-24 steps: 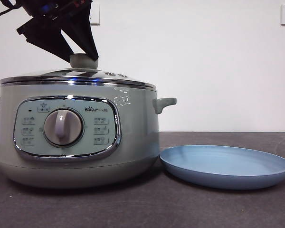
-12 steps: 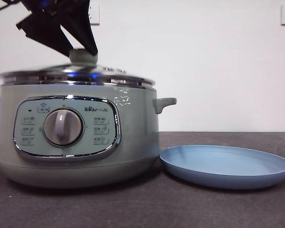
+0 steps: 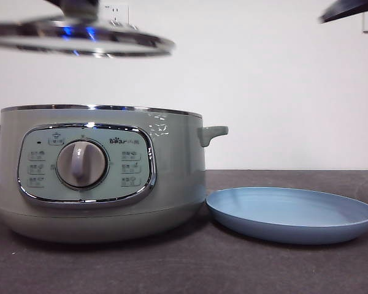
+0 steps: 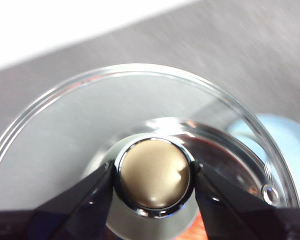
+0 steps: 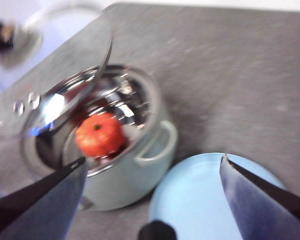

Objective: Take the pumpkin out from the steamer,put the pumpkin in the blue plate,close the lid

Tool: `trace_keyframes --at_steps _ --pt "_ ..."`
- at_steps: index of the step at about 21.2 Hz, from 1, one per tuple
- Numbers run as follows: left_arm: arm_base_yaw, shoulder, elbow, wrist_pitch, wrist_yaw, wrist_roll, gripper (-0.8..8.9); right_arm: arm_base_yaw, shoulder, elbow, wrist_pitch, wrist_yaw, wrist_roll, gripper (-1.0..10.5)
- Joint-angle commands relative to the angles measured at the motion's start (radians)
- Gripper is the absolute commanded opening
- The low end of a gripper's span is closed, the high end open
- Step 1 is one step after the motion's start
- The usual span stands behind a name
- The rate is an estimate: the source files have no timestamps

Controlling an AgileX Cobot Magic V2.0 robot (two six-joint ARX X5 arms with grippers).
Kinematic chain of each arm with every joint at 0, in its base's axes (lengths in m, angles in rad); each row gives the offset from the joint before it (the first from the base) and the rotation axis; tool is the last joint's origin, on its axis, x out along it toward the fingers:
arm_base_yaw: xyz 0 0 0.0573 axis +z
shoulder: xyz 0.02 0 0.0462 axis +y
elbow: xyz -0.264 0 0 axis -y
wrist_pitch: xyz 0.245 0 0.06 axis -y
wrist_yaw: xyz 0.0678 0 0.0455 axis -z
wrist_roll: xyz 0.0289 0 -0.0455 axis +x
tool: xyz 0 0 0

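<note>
Dark grey table [image 3: 190,269] carries the sage-green steamer [image 3: 98,174] and empty round light-blue plate [image 3: 291,214]. Its chrome-rimmed lid [image 3: 80,40] is held aloft, clamped by the left end effector [image 4: 155,180]. The small orange pumpkin [image 5: 100,134] is not yet removed; the right end effector [image 5: 152,175] is spread open.

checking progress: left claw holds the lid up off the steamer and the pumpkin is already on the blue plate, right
Not quite. The left claw does hold the lid above the steamer, but the right wrist view shows the pumpkin inside the steamer; the blue plate is bare.
</note>
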Motion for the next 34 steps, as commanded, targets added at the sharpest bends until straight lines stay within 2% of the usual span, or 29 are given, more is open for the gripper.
trace_keyframes --at_steps 1,4,9,12,15,17,19,22,29,30,31,33,34 --pt "-0.002 -0.080 0.021 0.040 -0.062 0.012 -0.09 0.075 0.077 0.033 0.011 0.002 -0.032 4.8" --pt "-0.002 -0.146 0.021 0.031 -0.138 0.016 -0.08 0.154 0.187 0.100 0.003 0.005 -0.042 5.7" --pt "-0.002 -0.242 0.021 0.000 -0.266 0.022 -0.09 0.262 0.391 0.274 -0.053 0.011 -0.098 5.7" --pt "-0.002 -0.298 0.021 -0.031 -0.351 0.045 -0.09 0.336 0.560 0.442 -0.132 0.089 -0.159 5.7" --pt "-0.002 -0.321 0.021 -0.071 -0.415 0.045 -0.09 0.383 0.739 0.621 -0.215 0.113 -0.219 5.7" --pt "-0.001 -0.328 0.021 -0.102 -0.435 0.046 -0.09 0.408 0.841 0.702 -0.219 0.125 -0.242 5.7" --pt "-0.001 -0.328 0.021 -0.121 -0.436 0.046 -0.09 0.438 0.933 0.764 -0.227 0.201 -0.266 5.7" --pt "-0.001 -0.328 0.021 -0.122 -0.436 0.046 -0.09 0.467 1.013 0.787 -0.217 0.245 -0.295 5.6" --pt "-0.002 -0.328 0.021 -0.124 -0.435 0.046 -0.09 0.480 1.122 0.787 -0.212 0.263 -0.301 5.6" --pt "-0.002 -0.328 0.021 -0.124 -0.435 0.046 -0.08 0.480 1.131 0.787 -0.215 0.263 -0.301 5.2" --pt "-0.002 -0.328 0.021 -0.124 -0.435 0.046 -0.09 0.480 1.134 0.787 -0.219 0.264 -0.301 4.3" --pt "-0.002 -0.328 0.021 -0.127 -0.434 0.045 -0.08 0.483 1.134 0.787 -0.223 0.266 -0.301 0.2" --pt "-0.002 -0.328 0.021 -0.129 -0.434 0.045 -0.08 0.483 1.133 0.787 -0.223 0.268 -0.301 -0.1"
